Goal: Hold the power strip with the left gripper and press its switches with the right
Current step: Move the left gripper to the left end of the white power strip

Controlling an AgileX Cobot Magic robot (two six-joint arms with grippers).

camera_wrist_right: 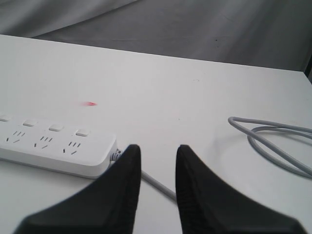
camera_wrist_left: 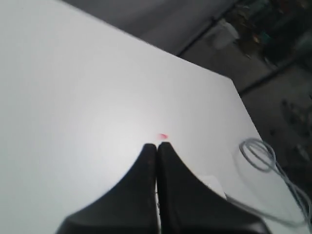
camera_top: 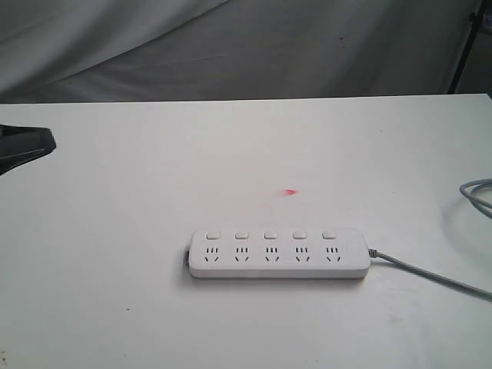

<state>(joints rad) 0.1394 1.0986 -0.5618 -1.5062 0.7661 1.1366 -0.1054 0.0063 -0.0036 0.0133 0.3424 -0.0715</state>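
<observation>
1. Left pincer (camera_wrist_left: 156, 146) is closed, its two black fingers pressed together with nothing between them. In the exterior view it waits at the 9 o'clock edge of the table (camera_top: 115, 231), well apart from the power strip (camera_top: 278, 254).
2. Right pincer (camera_wrist_right: 158, 152) has its jaws apart and holds nothing. It does not show in the exterior view, but its own camera looks at the cord end of the strip, so I judge it hangs near that end.
3. The strip lies flat, a little toward 5 o'clock from the middle of the table. Its length runs from 9 to 3 o'clock, and the sockets face up.
4. The five switches (camera_top: 270, 235) stand in a row along its 12 o'clock side, one above each socket set. They face up, so I think a fingertip can come down on them from above.
5. The grey cord (camera_top: 430, 273) leaves the 3 o'clock end and runs off toward 4 o'clock. A small red mark (camera_top: 290, 192) sits on the bare table near the strip, at 12 o'clock from it.
6. Nothing touches the strip yet, so the task is not begun. I judge that such a flat bar can slide when pushed, and this is why the left side must hold it first. The 9 o'clock end is the free one, without cord.
</observation>
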